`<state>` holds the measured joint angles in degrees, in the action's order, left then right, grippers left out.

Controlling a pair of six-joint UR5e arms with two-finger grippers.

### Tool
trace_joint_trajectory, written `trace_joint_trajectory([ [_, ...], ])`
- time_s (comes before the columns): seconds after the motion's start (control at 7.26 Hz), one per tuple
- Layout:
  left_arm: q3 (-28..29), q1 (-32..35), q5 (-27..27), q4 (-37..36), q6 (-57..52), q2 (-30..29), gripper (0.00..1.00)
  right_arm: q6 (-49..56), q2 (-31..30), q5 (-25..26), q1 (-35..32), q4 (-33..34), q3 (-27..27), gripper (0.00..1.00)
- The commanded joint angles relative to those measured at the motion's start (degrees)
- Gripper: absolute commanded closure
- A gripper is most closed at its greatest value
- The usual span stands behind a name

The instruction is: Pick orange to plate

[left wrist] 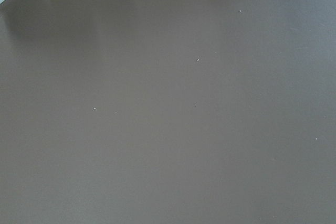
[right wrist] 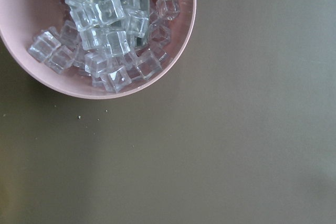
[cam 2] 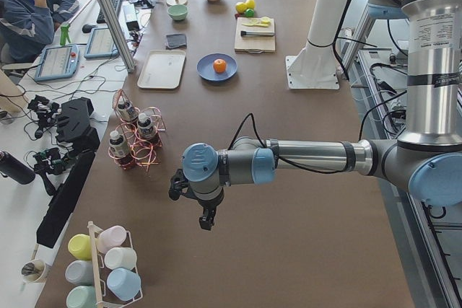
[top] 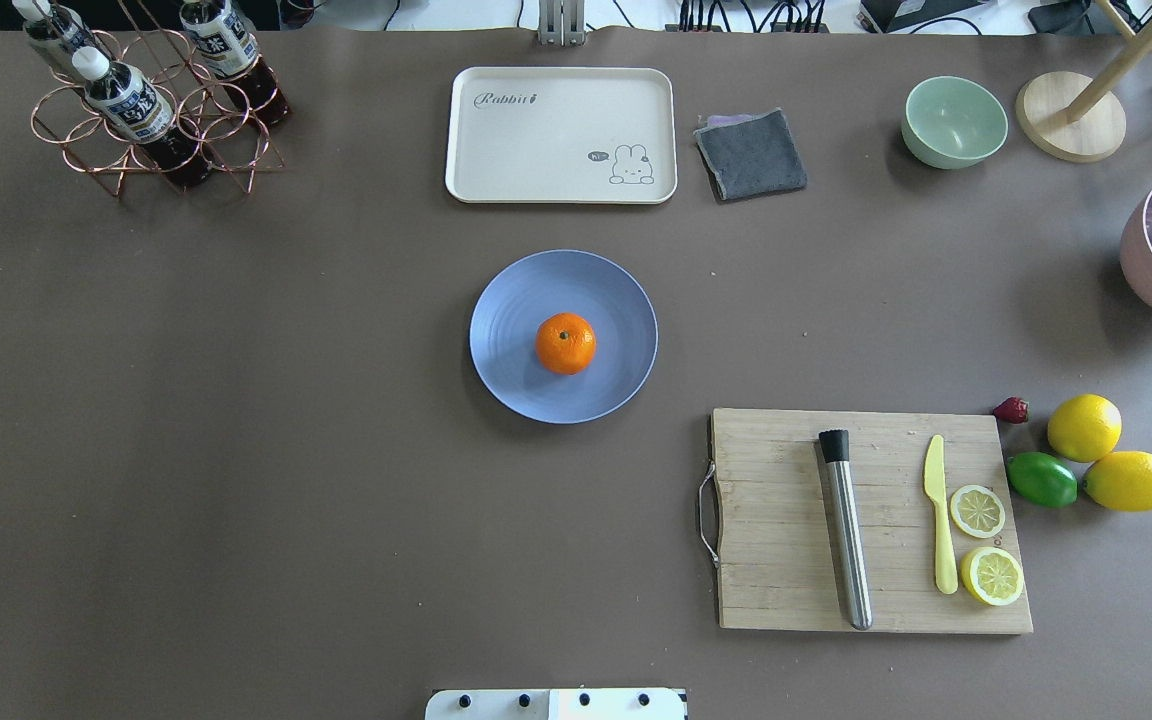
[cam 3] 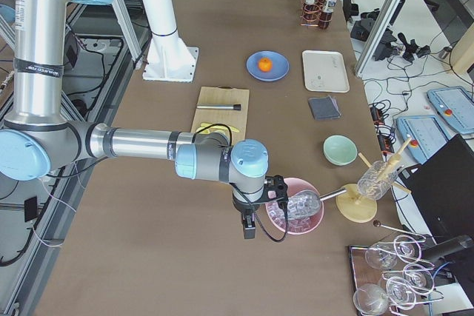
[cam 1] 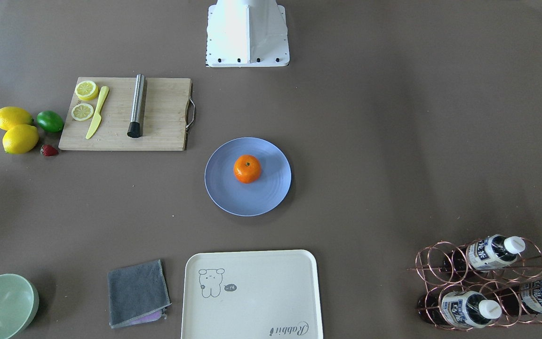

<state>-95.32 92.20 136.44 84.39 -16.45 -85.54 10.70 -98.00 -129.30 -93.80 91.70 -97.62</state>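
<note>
The orange (top: 565,343) sits stem up near the middle of the pale blue plate (top: 506,330), at the table's centre; it also shows in the front-facing view as the orange (cam 1: 247,168) on the plate (cam 1: 247,200). Neither gripper touches it. My left gripper (cam 2: 207,220) hangs over bare table far from the plate, at the table's left end. My right gripper (cam 3: 249,231) hangs at the right end beside a pink bowl. Both show only in the side views, so I cannot tell whether they are open or shut.
A wooden cutting board (top: 786,520) carries a steel muddler, a yellow knife and lemon slices. Lemons (top: 1084,427), a lime and a strawberry lie beside it. A cream tray (top: 561,135), grey cloth, green bowl (top: 954,122), bottle rack (top: 146,110) and pink ice bowl (right wrist: 100,35) line the edges.
</note>
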Motion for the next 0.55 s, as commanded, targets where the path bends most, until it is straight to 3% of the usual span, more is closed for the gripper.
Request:
trace_joint_trajectory([
  [0.0, 0.22, -0.09, -0.21, -2.1, 1.06, -0.24, 0.01, -7.69, 0.0, -6.82, -0.07, -0.03, 0.15, 0.0],
  [0.41, 0.13, -0.09, -2.58, -4.32, 3.53, -2.0, 0.01, -7.89, 0.0, -7.2, -0.07, -0.03, 0.06, 0.0],
])
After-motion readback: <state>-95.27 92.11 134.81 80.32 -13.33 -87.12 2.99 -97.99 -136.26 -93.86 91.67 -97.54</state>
